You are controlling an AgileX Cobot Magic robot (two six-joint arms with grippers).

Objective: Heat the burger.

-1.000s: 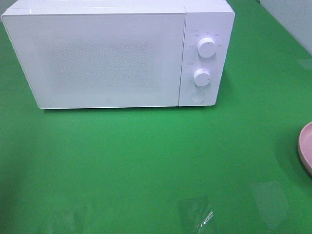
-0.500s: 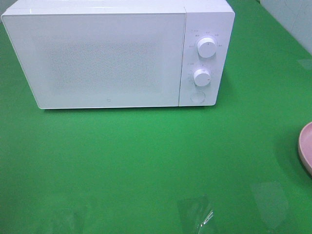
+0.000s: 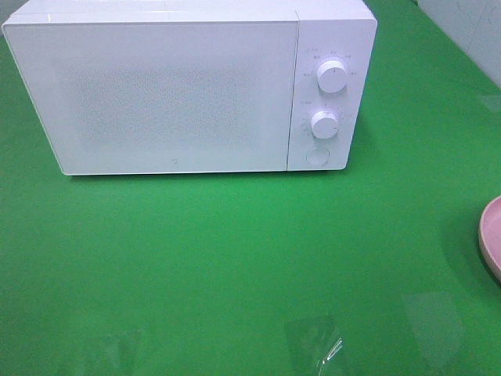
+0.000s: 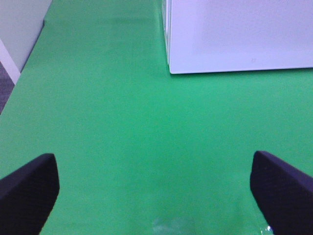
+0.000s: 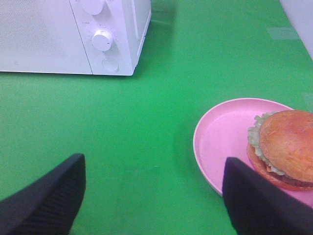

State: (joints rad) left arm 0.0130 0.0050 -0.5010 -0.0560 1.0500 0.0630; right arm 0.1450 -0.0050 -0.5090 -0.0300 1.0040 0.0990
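The burger (image 5: 286, 147), with a golden bun, green lettuce and a patty, lies on a round pink plate (image 5: 222, 142) in the right wrist view. My right gripper (image 5: 154, 200) hovers open over the green cloth, short of the plate, with nothing between its fingers. In the exterior view only the plate's rim (image 3: 491, 235) shows at the right edge, and the burger is outside that view. My left gripper (image 4: 154, 196) stands wide open and empty above bare cloth, near the white microwave's (image 4: 239, 34) left front corner. Neither arm appears in the exterior view.
The white microwave (image 3: 188, 86) stands at the back with its door shut, two knobs (image 3: 333, 76) and a round button (image 3: 316, 156) on its right panel. A patch of clear tape (image 3: 317, 345) glints on the green cloth near the front edge.
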